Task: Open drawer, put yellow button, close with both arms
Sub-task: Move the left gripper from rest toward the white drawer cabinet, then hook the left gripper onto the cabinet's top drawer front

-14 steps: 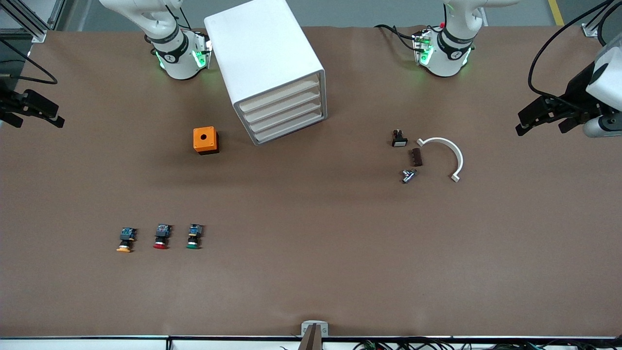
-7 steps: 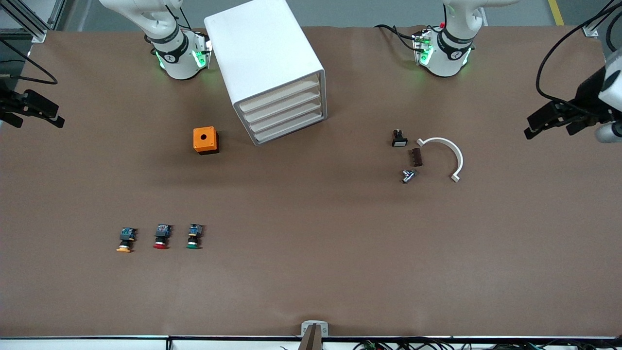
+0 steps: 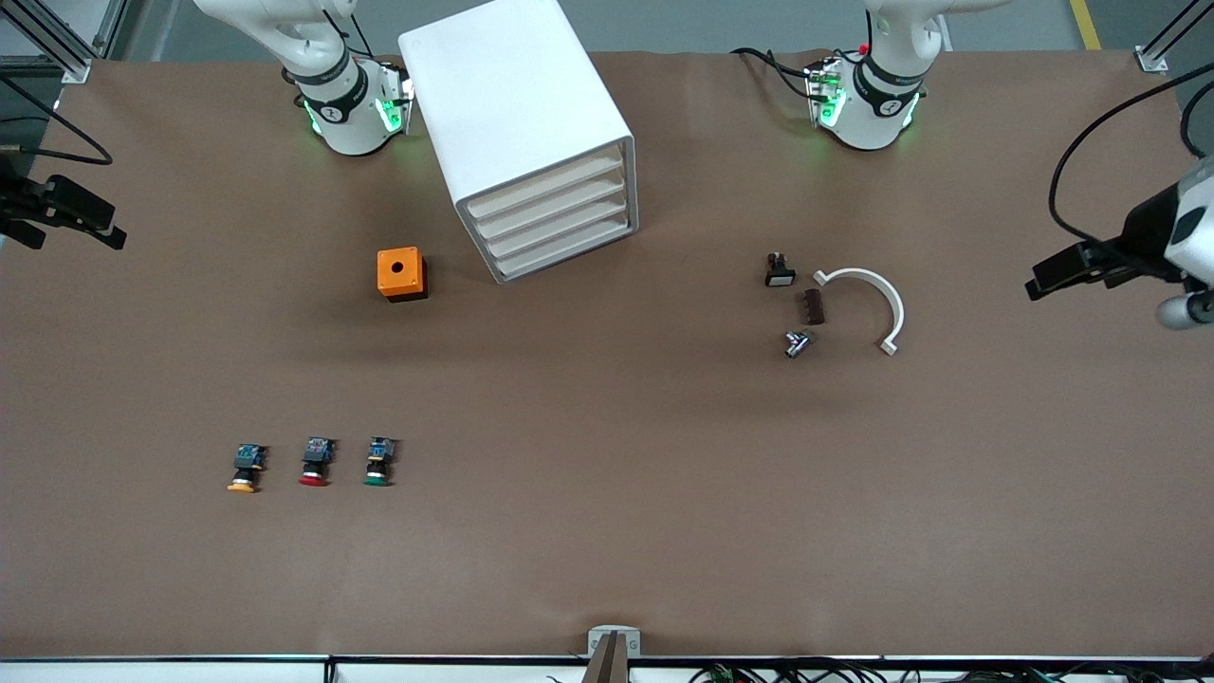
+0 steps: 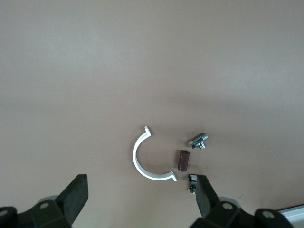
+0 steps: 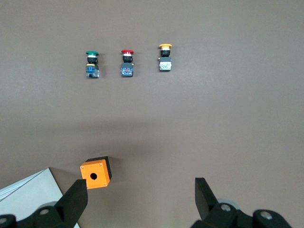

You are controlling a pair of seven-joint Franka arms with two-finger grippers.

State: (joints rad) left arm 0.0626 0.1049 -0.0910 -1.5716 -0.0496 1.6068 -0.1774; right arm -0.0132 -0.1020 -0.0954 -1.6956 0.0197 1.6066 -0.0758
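The white cabinet (image 3: 520,104) stands between the arm bases, and its top drawer (image 3: 545,186) is shut. The yellow button (image 3: 245,470) lies nearer the front camera toward the right arm's end, at the end of a row of three; it also shows in the right wrist view (image 5: 165,58). My right gripper (image 3: 76,237) hangs open and empty over the table's edge at the right arm's end, and its wrist view (image 5: 140,199) shows the jaws wide apart. My left gripper (image 3: 1043,278) is open and empty over the left arm's end (image 4: 140,199).
An orange box (image 3: 401,274) with a hole sits beside the cabinet. A red button (image 3: 314,462) and a green button (image 3: 379,462) lie beside the yellow one. A white curved clamp (image 3: 877,299), brown block (image 3: 813,306), metal bolt (image 3: 797,342) and small switch (image 3: 780,270) lie toward the left arm's end.
My left gripper has drawn outward toward the table's end at the left arm's side and shifted lower in the front view. The right arm has not moved.
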